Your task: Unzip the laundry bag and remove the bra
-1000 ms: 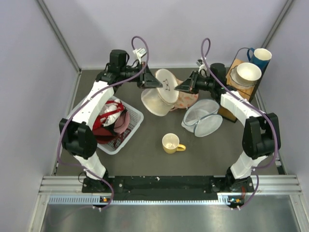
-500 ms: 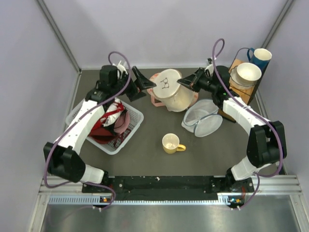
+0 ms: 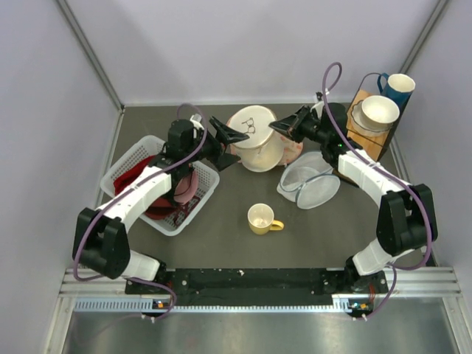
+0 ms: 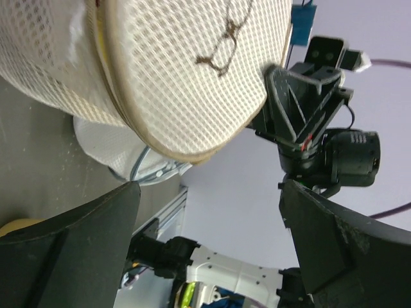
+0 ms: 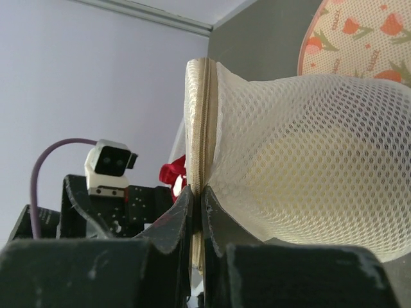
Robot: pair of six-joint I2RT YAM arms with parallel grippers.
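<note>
The cream mesh laundry bag stands tilted at the table's back centre, its black mark facing up. My right gripper is shut on the bag's zipper rim at its right side, the fingertips pinching the seam. My left gripper stands wide open just left of the bag, not touching it. In the left wrist view the bag fills the top, above the left gripper, whose jaws are empty. The bra is hidden; only a yellowish tint shows through the mesh.
A white basket of red and pink garments sits under the left arm. A yellow mug stands in front of the bag. A bluish-grey mesh pouch lies right; the pink patterned pouch lies behind the bag. Bowl and cup back right.
My left gripper let go of the bag's left edge, opened wide, drew back, then came forward beside it again. The bag swung right and settled, still held by the right gripper.
</note>
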